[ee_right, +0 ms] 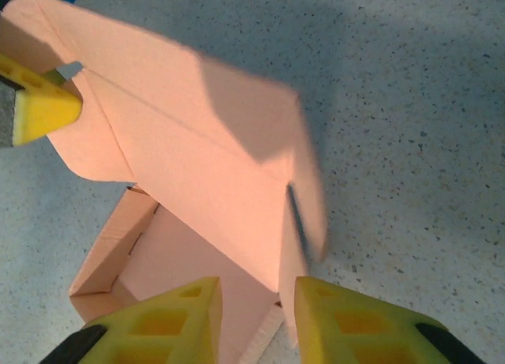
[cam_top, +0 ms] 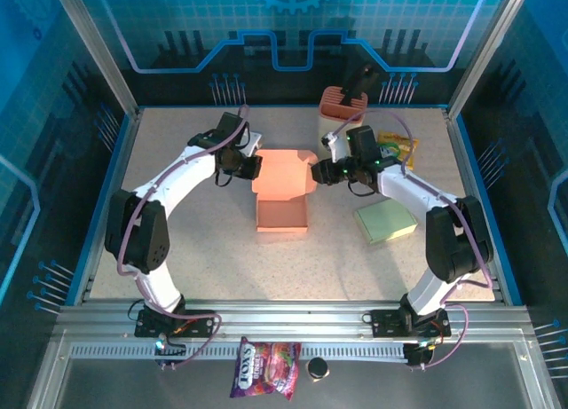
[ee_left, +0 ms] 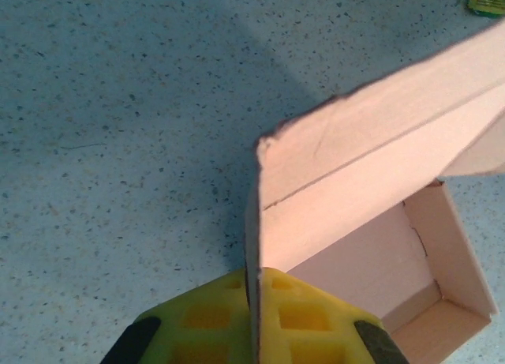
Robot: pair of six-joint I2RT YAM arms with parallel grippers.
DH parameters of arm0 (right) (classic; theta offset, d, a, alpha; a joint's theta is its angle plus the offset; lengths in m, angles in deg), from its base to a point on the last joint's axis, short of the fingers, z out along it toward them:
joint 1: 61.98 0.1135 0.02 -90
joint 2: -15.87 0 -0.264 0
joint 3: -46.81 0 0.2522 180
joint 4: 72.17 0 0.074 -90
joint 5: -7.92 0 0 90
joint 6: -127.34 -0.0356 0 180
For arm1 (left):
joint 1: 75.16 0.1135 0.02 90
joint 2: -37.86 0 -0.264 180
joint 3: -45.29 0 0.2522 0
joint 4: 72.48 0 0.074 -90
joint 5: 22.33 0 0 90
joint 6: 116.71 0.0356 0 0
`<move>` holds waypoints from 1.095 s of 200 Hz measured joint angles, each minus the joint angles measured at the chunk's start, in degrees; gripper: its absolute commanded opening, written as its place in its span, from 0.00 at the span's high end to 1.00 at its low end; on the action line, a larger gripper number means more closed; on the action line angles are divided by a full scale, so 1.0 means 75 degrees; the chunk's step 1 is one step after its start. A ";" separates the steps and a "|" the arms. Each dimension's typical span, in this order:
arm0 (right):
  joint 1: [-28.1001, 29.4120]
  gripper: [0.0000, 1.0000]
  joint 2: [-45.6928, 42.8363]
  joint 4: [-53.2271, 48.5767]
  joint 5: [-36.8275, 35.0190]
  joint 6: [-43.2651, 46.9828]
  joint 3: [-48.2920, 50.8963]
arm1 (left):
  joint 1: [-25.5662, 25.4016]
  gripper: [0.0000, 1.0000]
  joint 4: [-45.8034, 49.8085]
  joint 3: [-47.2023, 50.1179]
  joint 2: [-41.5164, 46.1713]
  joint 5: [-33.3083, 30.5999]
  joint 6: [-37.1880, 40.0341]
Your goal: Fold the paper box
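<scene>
The pink paper box [cam_top: 282,212] lies open at the table's middle, its lid [cam_top: 284,171] raised at the far side. My left gripper [cam_top: 253,167] is shut on the lid's left flap. In the left wrist view the yellow pads [ee_left: 316,317] pinch the thin flap edge [ee_left: 252,222], with the box tray [ee_left: 394,277] to the right. My right gripper [cam_top: 317,172] stands open at the lid's right side. In the right wrist view its fingertips [ee_right: 257,289] are apart around the blurred right flap [ee_right: 304,214], which stands loose between them. The left gripper's pad [ee_right: 39,111] shows at the upper left.
A green-yellow pad of notes [cam_top: 386,221] lies right of the box. An orange holder with a black tool [cam_top: 342,103] and a yellow packet [cam_top: 397,149] stand at the back right. A candy bag [cam_top: 264,369] and a small black cap [cam_top: 317,368] lie on the front rail.
</scene>
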 measured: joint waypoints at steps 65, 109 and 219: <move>-0.0274 0.62 0.1116 -0.1947 0.0312 0.0699 -0.1836 | -0.0102 1.00 -0.0099 0.0052 0.0009 -0.0335 0.0143; -0.0277 0.71 0.1673 -0.2801 0.0565 0.0970 -0.2349 | -0.0114 1.00 -0.0096 0.0052 0.0009 -0.0391 0.0143; 0.0099 0.83 0.1824 -0.3325 0.0542 0.1005 -0.2588 | -0.0163 1.00 -0.0093 0.0052 0.0009 -0.0539 0.0134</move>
